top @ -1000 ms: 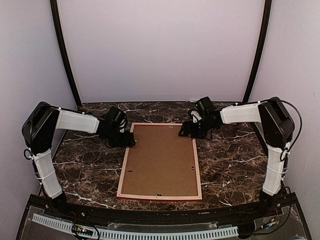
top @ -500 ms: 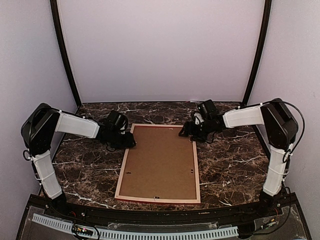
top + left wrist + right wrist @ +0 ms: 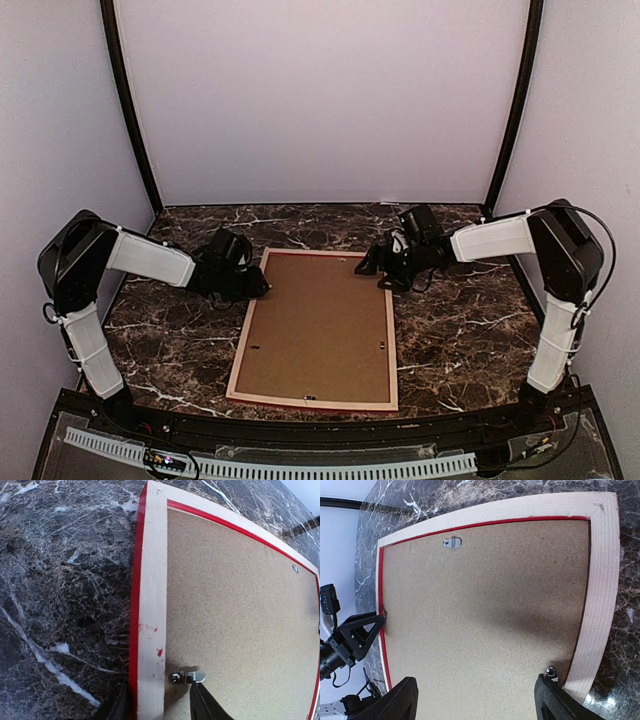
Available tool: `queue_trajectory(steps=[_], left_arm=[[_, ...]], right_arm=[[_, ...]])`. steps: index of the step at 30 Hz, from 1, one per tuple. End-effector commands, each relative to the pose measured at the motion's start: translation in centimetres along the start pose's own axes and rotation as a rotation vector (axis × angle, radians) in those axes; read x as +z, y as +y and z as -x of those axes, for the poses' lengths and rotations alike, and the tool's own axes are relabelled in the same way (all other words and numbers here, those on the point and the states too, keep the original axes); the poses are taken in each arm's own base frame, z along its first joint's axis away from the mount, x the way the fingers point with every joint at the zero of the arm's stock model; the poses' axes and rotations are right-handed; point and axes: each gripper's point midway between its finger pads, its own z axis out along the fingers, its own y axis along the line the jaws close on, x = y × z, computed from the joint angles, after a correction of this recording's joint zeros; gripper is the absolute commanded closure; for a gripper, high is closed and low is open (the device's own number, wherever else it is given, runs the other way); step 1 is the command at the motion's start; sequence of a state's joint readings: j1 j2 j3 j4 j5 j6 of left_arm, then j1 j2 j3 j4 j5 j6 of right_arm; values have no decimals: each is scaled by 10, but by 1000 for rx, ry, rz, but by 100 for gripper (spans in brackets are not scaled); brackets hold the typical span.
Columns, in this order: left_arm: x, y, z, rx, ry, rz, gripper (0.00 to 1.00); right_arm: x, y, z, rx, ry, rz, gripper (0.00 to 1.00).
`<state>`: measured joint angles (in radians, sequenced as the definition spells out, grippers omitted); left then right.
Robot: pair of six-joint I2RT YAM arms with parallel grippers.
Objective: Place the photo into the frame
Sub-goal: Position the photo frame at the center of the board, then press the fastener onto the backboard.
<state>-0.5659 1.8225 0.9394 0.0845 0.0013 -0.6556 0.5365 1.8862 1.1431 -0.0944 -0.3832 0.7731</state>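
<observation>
The frame [image 3: 315, 330] lies face down on the marble table [image 3: 470, 320], pale wood back and brown backing board up. No photo shows in any view. My left gripper [image 3: 250, 285] is low at the frame's far left corner. In the left wrist view its fingers [image 3: 202, 705] straddle the pale left rail [image 3: 150, 605], slightly apart, beside a metal turn clip [image 3: 187, 676]. My right gripper [image 3: 380, 268] is at the far right corner. It is wide open [image 3: 480, 700] over the backing board [image 3: 485, 605], with one fingertip by a clip [image 3: 550, 671].
Further metal clips sit on the backing board [image 3: 452, 542]. White walls and two black posts [image 3: 128, 110] close off the back and sides. Dark bare marble lies on both sides of the frame.
The frame has settled flatter and shifted slightly toward the near edge; the red strip along its near rail still shows. Both grippers have moved a little nearer.
</observation>
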Motion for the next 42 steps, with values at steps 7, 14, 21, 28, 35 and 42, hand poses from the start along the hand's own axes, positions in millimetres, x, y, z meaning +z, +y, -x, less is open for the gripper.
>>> queue_trajectory(steps=[7, 14, 21, 28, 35, 42], left_arm=[[5, 33, -60, -42, 166, 94, 56], [5, 31, -58, -41, 163, 86, 55], [5, 29, -57, -39, 164, 80, 55], [4, 28, -54, -34, 157, 79, 55], [3, 28, -54, -36, 153, 79, 55], [2, 29, -54, -37, 152, 83, 55]], right_arm=[[-25, 16, 16, -56, -81, -22, 16], [-16, 3, 14, -81, -53, -73, 16], [-3, -7, 6, -82, -17, -85, 16], [0, -6, -4, -85, 9, -81, 17], [2, 4, -12, -90, 21, -63, 18], [2, 8, -11, -92, 17, -56, 18]])
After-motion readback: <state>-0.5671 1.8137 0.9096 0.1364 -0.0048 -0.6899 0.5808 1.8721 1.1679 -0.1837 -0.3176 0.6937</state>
